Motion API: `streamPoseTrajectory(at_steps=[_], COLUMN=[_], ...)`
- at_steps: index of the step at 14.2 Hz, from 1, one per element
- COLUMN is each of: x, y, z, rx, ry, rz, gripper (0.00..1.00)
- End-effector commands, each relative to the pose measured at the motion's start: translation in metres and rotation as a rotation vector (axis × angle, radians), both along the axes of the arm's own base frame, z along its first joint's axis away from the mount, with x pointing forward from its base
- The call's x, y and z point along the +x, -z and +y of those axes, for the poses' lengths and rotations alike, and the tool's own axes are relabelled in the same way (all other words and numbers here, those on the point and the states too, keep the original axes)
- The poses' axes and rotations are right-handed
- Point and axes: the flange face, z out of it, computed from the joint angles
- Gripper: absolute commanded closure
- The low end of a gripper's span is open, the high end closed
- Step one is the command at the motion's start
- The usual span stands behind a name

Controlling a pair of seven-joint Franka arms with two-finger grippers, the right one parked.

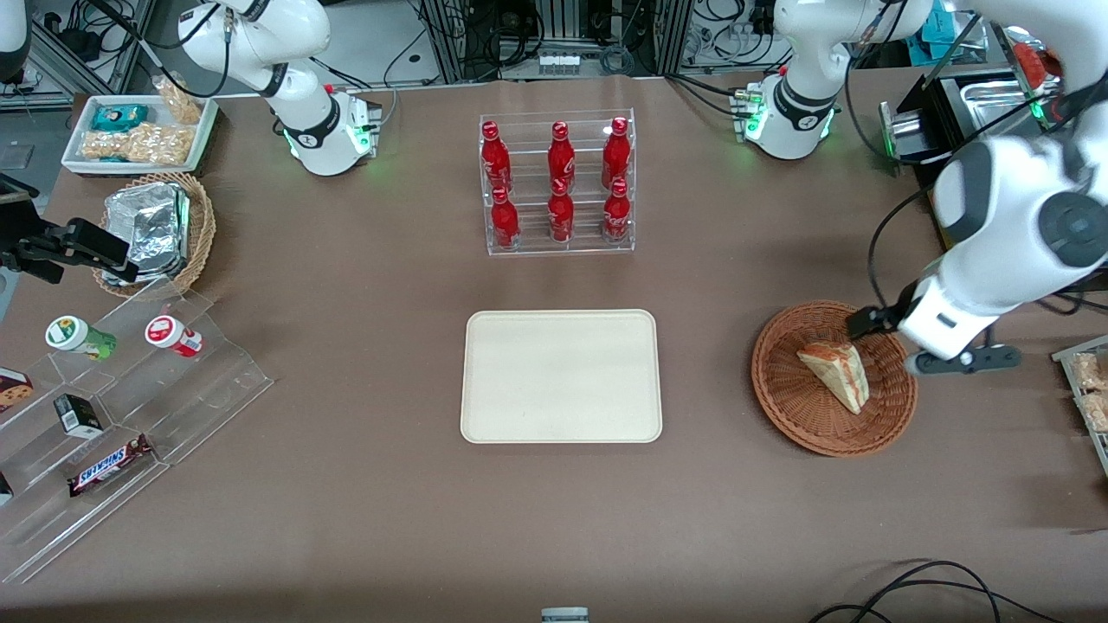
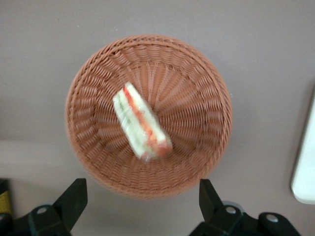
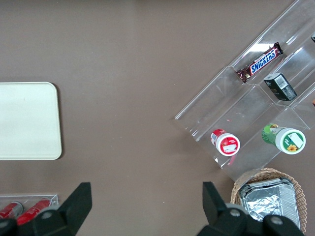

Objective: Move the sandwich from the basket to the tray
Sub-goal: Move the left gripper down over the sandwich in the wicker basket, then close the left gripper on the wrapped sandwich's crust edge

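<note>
The sandwich (image 1: 836,374) lies on its side near the middle of the basket (image 1: 783,394), which sits on the desk (image 1: 363,484) toward the working arm's end, well apart from the bare tray (image 1: 561,376). The hand (image 2: 142,209) hovers above the basket with its fingers (image 2: 73,200) spread wide and holding nothing, probably lining up for a descent. It seems offset toward the basket's rim rather than centred over the wedge, though height is hard to judge.
</note>
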Motion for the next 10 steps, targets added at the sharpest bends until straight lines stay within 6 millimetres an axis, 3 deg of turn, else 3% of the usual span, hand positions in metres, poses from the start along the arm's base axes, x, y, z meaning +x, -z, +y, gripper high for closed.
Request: streamPoseTrajectory(at_steps=[1, 4, 7, 8, 9, 10], x=[-0.015, -0.017, -0.017, -0.017, -0.017, -0.014], y=[0.049, 0.096, 0.12, 0.124, 0.124, 0.122], z=[0.004, 0.003, 0.006, 0.006, 0.006, 0.006], rx=[-0.008, -0.02, -0.011, -0.009, -0.008, -0.008], ry=[-0.164, -0.41, -0.566, -0.6, -0.614, -0.608], rz=[-0.087, -0.099, -0.063, -0.054, -0.054, -0.057], gripper=[0.0, 0.0, 0.01, 0.39, 0.91, 0.98])
